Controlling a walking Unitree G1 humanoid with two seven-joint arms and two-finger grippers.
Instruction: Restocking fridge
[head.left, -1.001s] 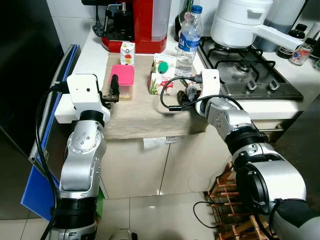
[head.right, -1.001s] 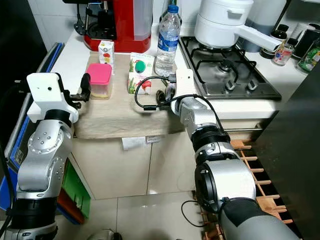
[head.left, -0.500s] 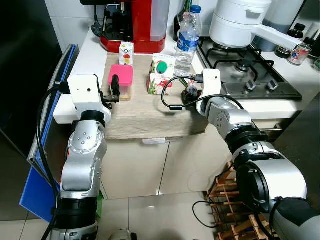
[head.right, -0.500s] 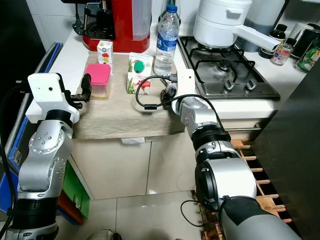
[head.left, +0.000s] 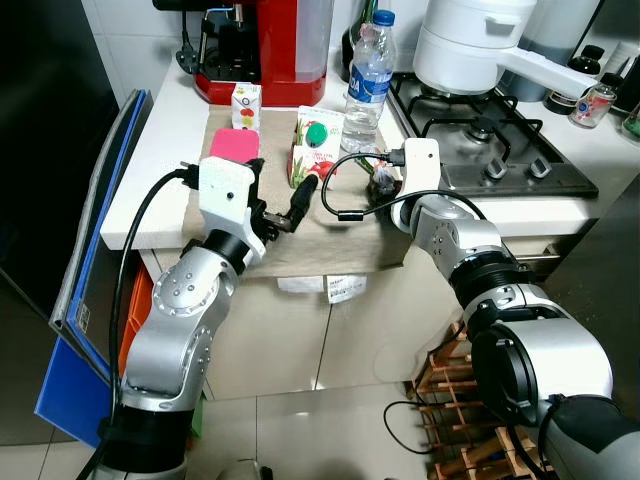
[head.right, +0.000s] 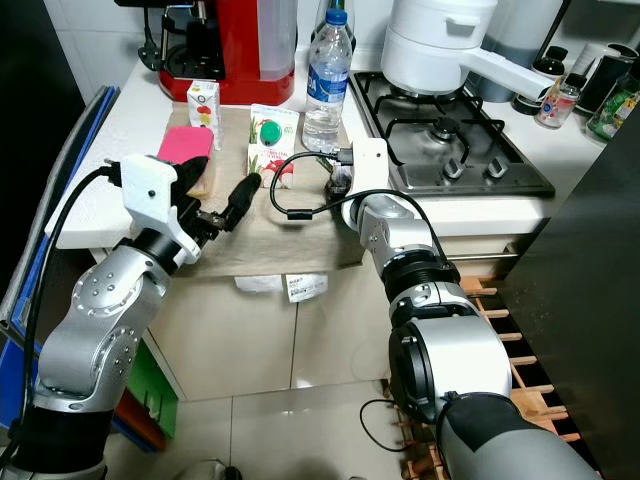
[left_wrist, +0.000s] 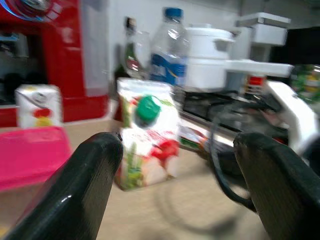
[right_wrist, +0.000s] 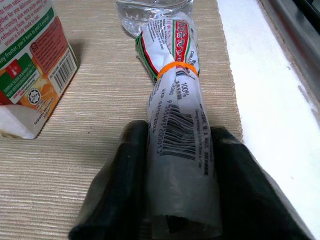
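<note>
Plastic packet (right_wrist: 178, 145) in right claw (right_wrist: 175, 200)

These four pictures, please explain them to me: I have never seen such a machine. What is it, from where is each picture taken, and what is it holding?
It is a humanoid robot with two silver arms, standing at a kitchen counter. Two pictures come from cameras in its head, looking down. The other two come from cameras on its wrists, each looking along that arm's two black fingers.

On a beige mat stand a juice carton with a green cap, a pink-lidded box, a small carton and a water bottle. Behind them is a red coffee machine, and beside them a gas stove with a white pot.

The left gripper is open, holds nothing and points at the juice carton. The right gripper has its fingers on either side of a rolled plastic packet with an orange band, lying on the mat.
</note>
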